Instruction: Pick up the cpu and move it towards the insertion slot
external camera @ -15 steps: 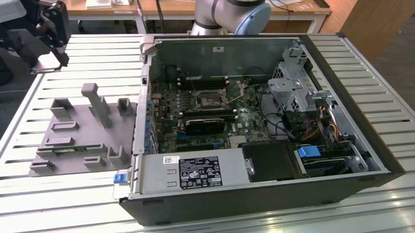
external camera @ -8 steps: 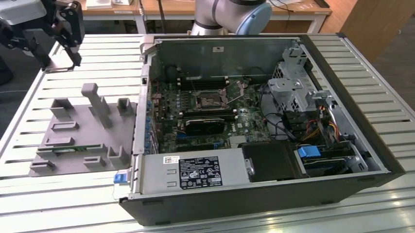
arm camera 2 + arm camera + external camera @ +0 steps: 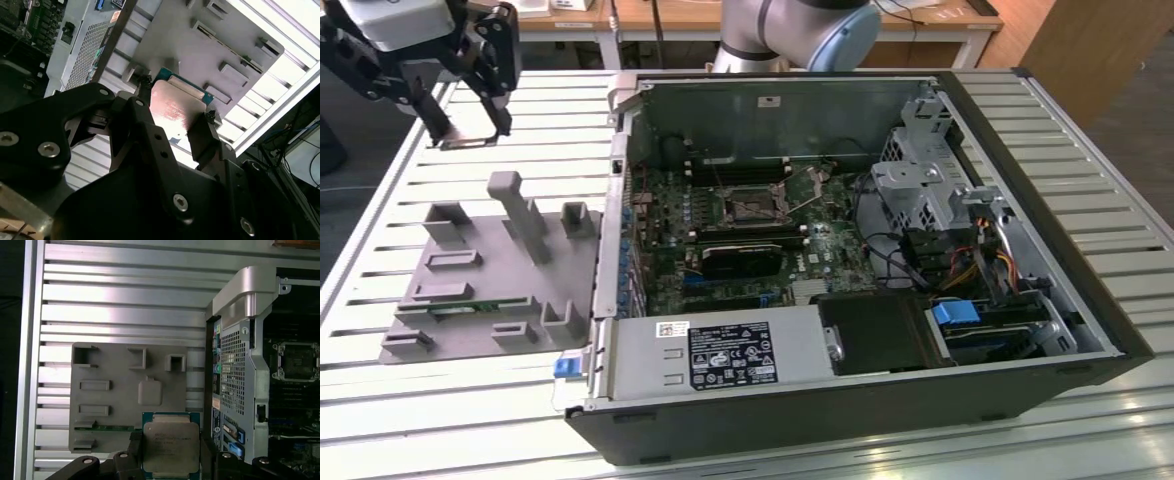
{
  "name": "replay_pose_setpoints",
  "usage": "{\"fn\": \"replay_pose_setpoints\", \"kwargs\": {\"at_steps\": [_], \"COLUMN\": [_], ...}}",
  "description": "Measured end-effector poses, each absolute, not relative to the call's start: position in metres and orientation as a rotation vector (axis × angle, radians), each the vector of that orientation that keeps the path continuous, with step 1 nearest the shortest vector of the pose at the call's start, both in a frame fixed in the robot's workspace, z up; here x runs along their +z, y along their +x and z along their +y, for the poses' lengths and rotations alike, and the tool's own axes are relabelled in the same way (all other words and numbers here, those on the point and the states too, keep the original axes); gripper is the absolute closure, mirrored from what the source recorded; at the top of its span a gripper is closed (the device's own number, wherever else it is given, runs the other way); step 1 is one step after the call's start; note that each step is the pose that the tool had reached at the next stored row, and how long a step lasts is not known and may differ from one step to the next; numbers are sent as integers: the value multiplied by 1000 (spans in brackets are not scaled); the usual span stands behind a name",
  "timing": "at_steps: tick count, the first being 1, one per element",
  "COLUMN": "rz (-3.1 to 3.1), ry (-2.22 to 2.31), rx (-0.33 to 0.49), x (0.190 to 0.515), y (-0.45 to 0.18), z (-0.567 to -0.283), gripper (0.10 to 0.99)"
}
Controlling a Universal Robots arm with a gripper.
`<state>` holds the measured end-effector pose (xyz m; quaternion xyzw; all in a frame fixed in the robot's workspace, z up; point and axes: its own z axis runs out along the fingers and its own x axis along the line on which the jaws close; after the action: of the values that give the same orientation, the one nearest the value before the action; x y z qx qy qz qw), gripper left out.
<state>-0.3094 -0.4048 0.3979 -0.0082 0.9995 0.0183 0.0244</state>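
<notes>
In the first wrist view the cpu (image 3: 170, 445), a flat silvery square with a green rim, sits clamped between the two black fingers (image 3: 134, 444) of my gripper (image 3: 170, 452). In the second wrist view its shiny face (image 3: 172, 107) shows between the same fingers. The gripper is shut on it and hangs above the grey plastic tray (image 3: 112, 405). In the exterior view the gripper (image 3: 467, 135) is high over the table, above the tray (image 3: 474, 275) and toward that view's left of the open case. The insertion slot (image 3: 750, 205) (image 3: 298, 361), a dark square socket in a metal frame, lies inside the case on the green board.
The open computer case (image 3: 627, 130) lies on a slatted metal table (image 3: 374, 230). Its raised side wall (image 3: 250, 340) stands between the tray and the board. A power supply (image 3: 714, 355), a drive cage (image 3: 921, 185) and cables (image 3: 987, 270) fill the case's near side and the exterior view's right.
</notes>
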Motion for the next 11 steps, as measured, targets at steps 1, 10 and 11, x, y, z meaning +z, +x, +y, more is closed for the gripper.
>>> {"fn": "replay_pose_setpoints", "kwargs": {"at_steps": [1, 10, 11], "rz": [3092, 3092, 3092], "ry": [-25, -25, -25], "rx": [57, 57, 57], "x": [398, 398, 398], "y": [-307, -282, -279], "z": [-405, -405, -405], "gripper": [549, 549, 549]}}
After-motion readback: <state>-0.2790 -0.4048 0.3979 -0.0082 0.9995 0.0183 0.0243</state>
